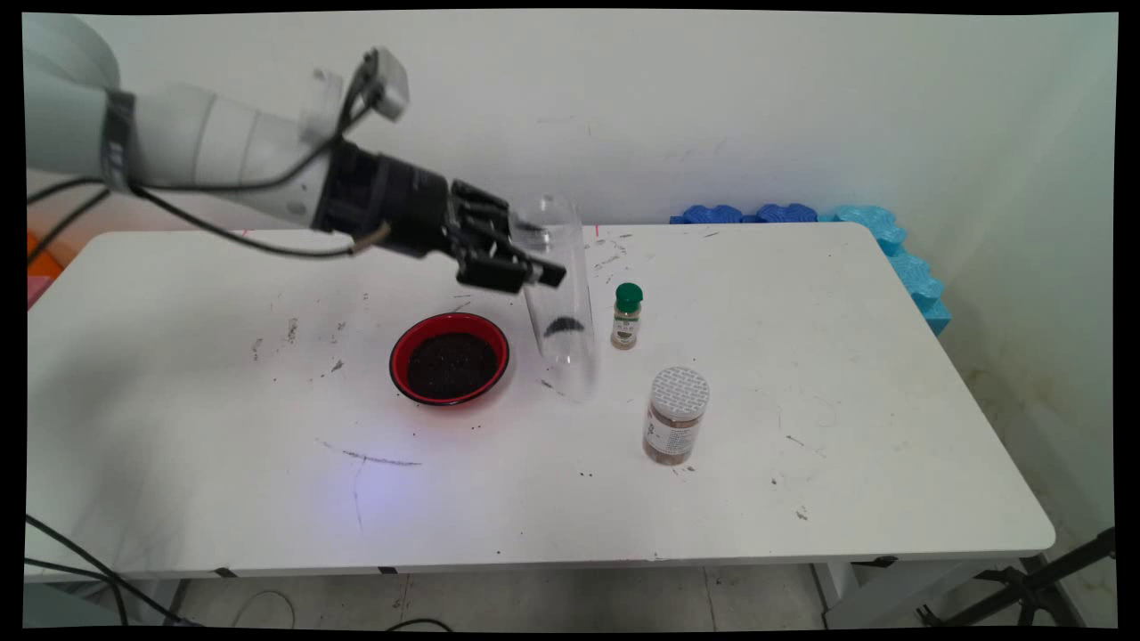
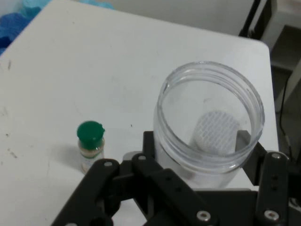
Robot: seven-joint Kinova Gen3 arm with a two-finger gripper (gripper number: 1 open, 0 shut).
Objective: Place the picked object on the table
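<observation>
The arm's upper links run out of the main view at the left edge, and black cables hang from it across the table's back left corner. In the hand view the lower parts of the fingers are cut off by the bottom edge, and the clear jar covers only part of the table behind it. The grey-lidded jar shows there only as a pale patterned disc seen through the clear jar's wall. Labels on the small bottle and the brown jar are too small to read.

Left to right on the white table: a red bowl filled with dark granules sits just left of centre. Above and just right of it the gripper is closed on the clear jar, 1 finger on each side of its wall near the open mouth. The jar is lifted off the table and tilted, with nothing inside it. Just right stands a small bottle with a green cap, upright. Nearer the front and further right stands a brown jar with a grey patterned lid. Blue foam blocks line the far right corner against the wall.
</observation>
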